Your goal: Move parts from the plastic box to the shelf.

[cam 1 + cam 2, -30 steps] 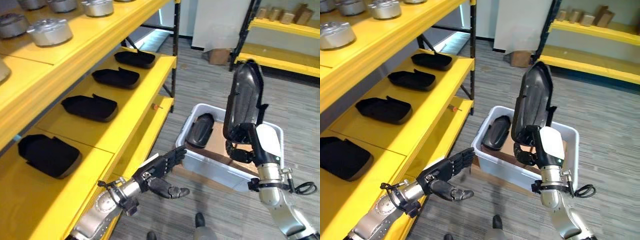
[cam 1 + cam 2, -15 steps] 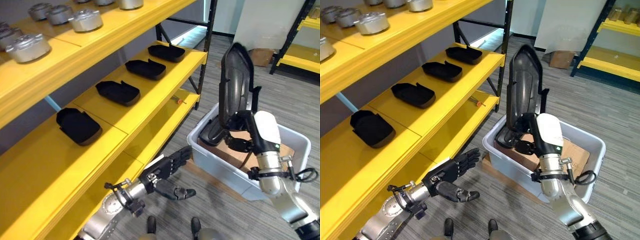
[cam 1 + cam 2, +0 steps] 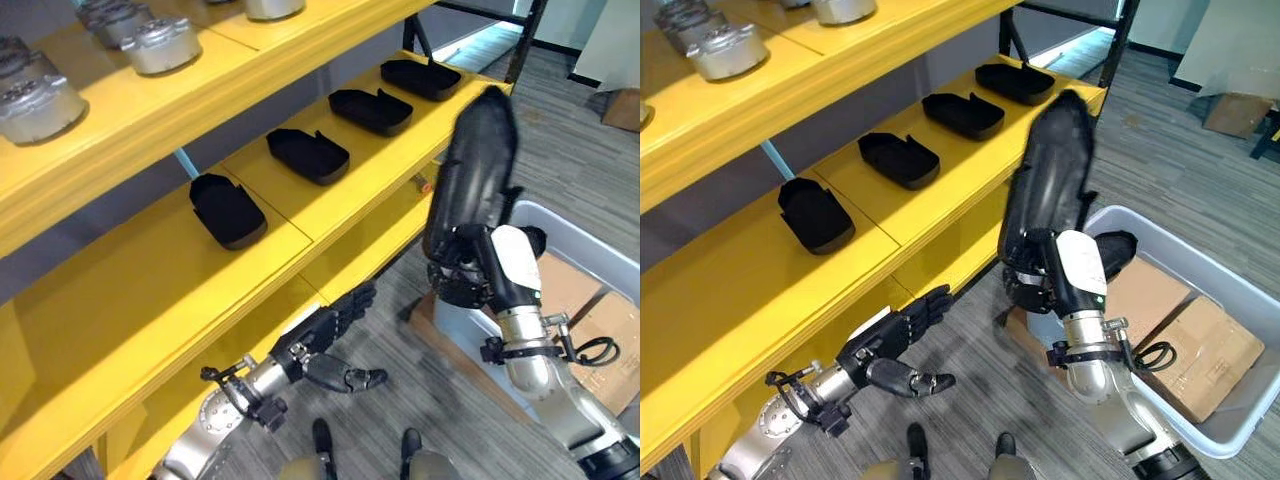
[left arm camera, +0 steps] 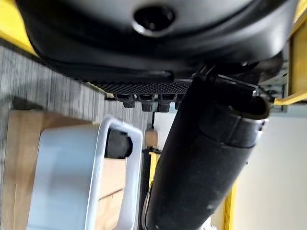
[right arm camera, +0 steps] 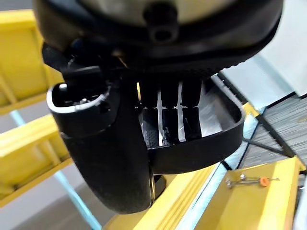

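The right hand (image 3: 1040, 275) grips the long black part (image 3: 1048, 170) by its lower end, upright at the shelf's (image 3: 940, 175) 3 o'clock edge; it looks rigid, light and top-heavy, while the left hand (image 3: 890, 345) hangs open below.

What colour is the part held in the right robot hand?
Black part, gripped by the right robot hand; right eye view shows it best.

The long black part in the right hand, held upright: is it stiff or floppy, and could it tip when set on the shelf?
Probably stiff: the black part stands upright above the right hand without sagging. It looks like a thin shell, so likely light. Laid flat on the shelf, it should rest steadily.
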